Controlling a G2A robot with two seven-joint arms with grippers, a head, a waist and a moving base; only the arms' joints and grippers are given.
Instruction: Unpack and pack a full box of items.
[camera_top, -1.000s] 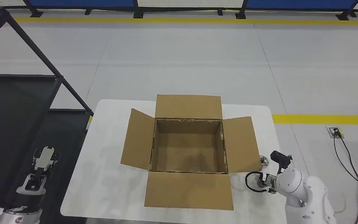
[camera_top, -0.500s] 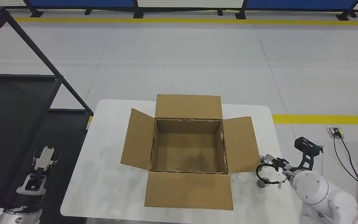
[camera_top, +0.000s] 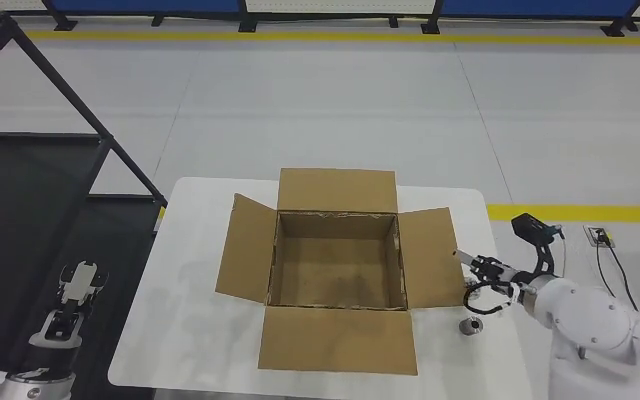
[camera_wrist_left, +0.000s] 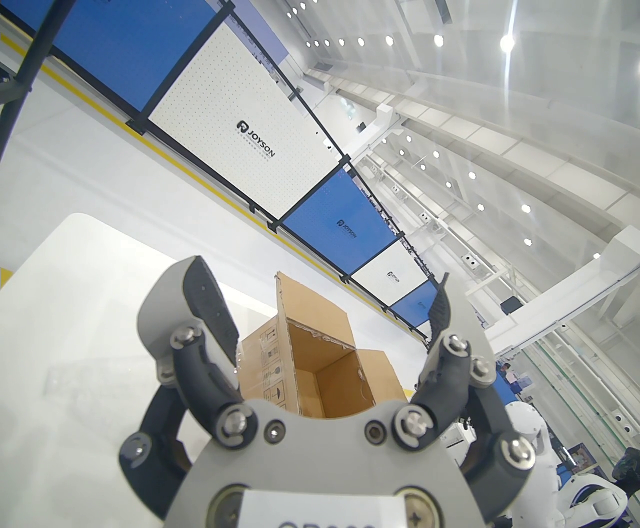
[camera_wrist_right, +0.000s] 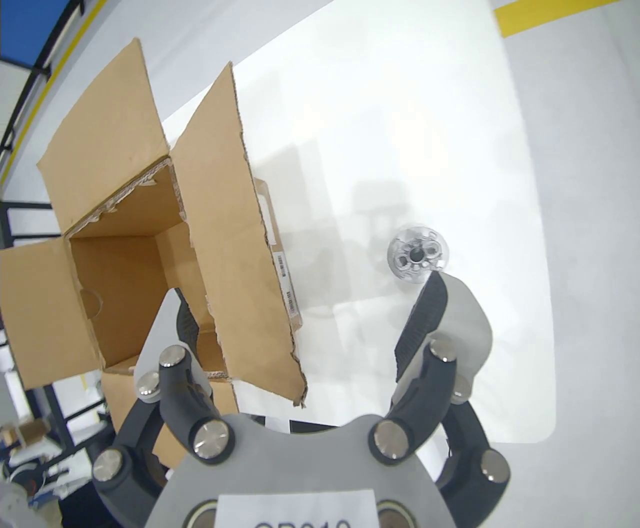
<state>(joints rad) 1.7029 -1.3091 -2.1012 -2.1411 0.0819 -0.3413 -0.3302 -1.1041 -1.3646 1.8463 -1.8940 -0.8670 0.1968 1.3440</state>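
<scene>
Cardboard box (camera_top: 338, 268) is sitting open on the worktop (camera_top: 200, 300), flaps splayed for access. Clear plastic disc (camera_wrist_right: 418, 255) is lying beside its right flap, right tool (camera_top: 478, 282) hovering spread near it, likely ready to pick; left tool (camera_wrist_left: 320, 280) hanging spread, well apart.

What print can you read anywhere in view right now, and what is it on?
White wall panel: a company logo and name, legible.
Blue wall panel: same mark, smaller.
Cardboard box side: handling symbols, no readable words.
Barcode label on the box: digits too small.
Left gripper and right gripper labels: cut off, unreadable.
</scene>
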